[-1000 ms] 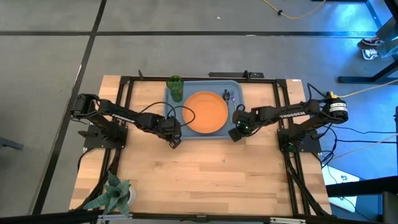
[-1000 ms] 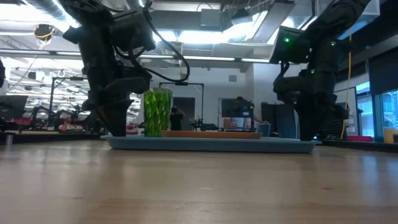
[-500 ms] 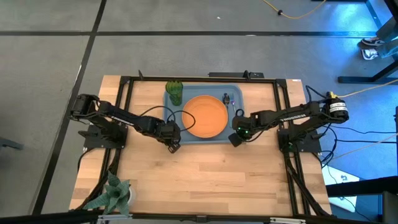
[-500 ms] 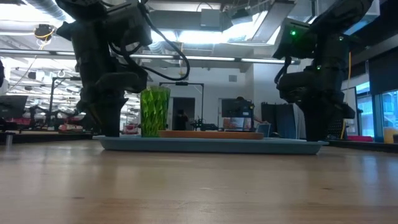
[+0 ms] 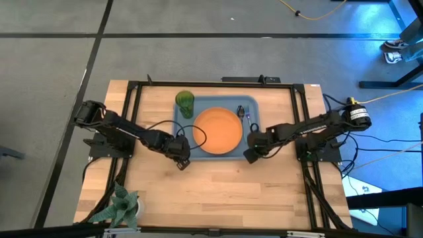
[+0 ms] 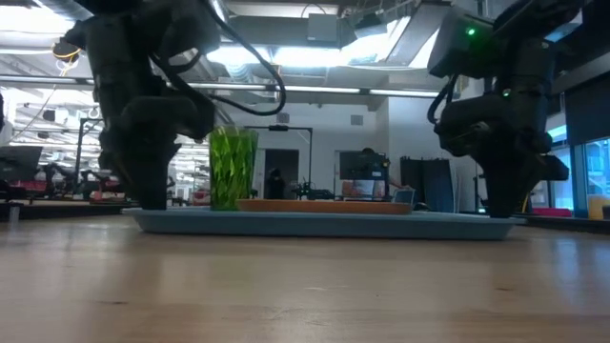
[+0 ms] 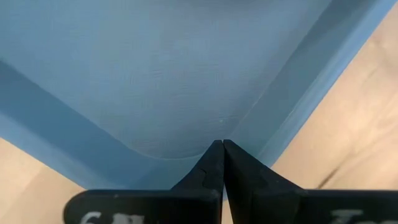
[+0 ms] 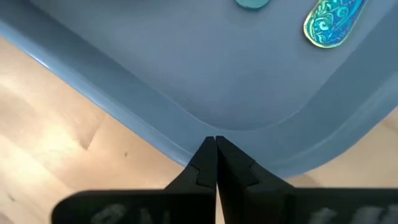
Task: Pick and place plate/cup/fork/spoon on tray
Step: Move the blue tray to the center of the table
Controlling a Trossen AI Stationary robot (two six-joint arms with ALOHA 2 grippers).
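Note:
The light-blue tray [image 5: 252,137] lies on the wooden table. On it are the orange plate [image 5: 218,130], the green cup [image 5: 184,102] at its far left corner, and the fork and spoon [image 5: 243,112] side by side at its far right. My left gripper [image 5: 180,160] is shut on the tray's near left corner. My right gripper [image 5: 249,156] is shut on its near right corner. The right wrist view shows a shiny patterned handle end and a teal handle end [image 8: 252,3]. My left gripper pinches the rim of the tray's near left corner [image 7: 205,149] between its two fingers, coming from the left and slanting down. The tray lies level. My right gripper pinches the rim of the tray's near right corner [image 8: 233,134] between its two fingers, coming from the right and slanting down.
A pale green potted plant [image 5: 122,201] stands at the table's near left corner. Bare wood [image 5: 218,192] lies between the tray and the near edge. Black frame rails [image 5: 132,99] run along the table's left, right and far sides.
Both grippers, shut on the tray's near corners, have moved toward the table's near edge. The tray has slid that way along the table, level, with the plate, cup, fork and spoon riding on it in place.

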